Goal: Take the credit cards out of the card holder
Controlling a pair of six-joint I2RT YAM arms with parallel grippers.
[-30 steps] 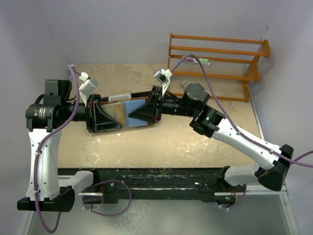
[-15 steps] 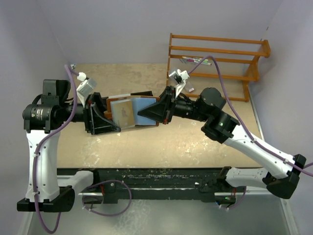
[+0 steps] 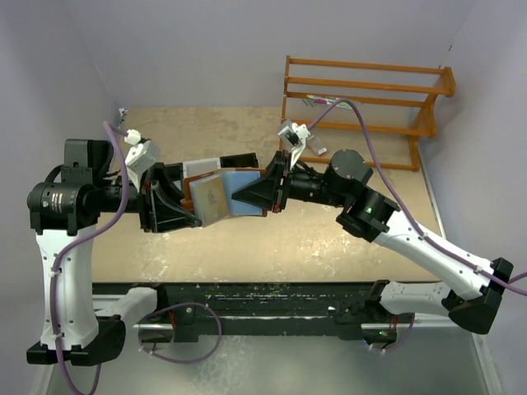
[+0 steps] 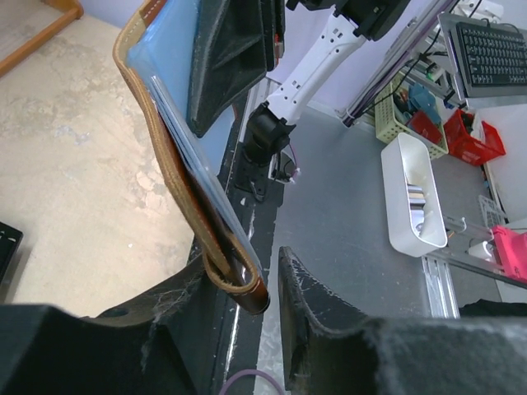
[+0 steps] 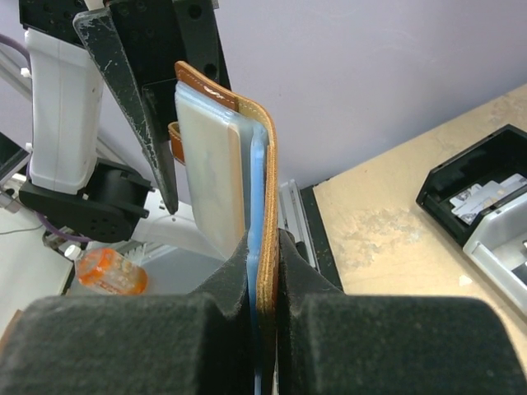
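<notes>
We see the brown leather fold-over card holder lifted off the tan speckled surface. It is strung between the two arms, a little toward 9 o'clock of the surface's middle in the overhead view. It stands open on edge, with its pale blue lining facing the sleeves.

The right tool comes in from 3 o'clock. Its two black foam-padded fingers are pressed together on the holder's leather wall, with a thin light blue layer pinched inside it. We cannot tell from the wrist view whether that layer is lining or sleeve.

The left tool meets the holder's 9 o'clock end. Its fingers stand apart, and the stitched leather edge hangs down between them. That edge is close against one finger, and a sliver of gap shows beside the other. We cannot say that it grips the edge.

Plastic sleeve pages lie open in the holder. A pale whitish-tan stack of plastic sleeves stands proud of the holder on the side nearer the left tool. A light blue plastic sleeve lies flat under the right tool's finger. Both are partly tucked in the leather, and neither is free.

An orange wooden slatted rack stands at the 1 o'clock corner of the surface, well apart from the holder. In the right wrist view a black-and-white tray lies on the surface at 3 o'clock.
</notes>
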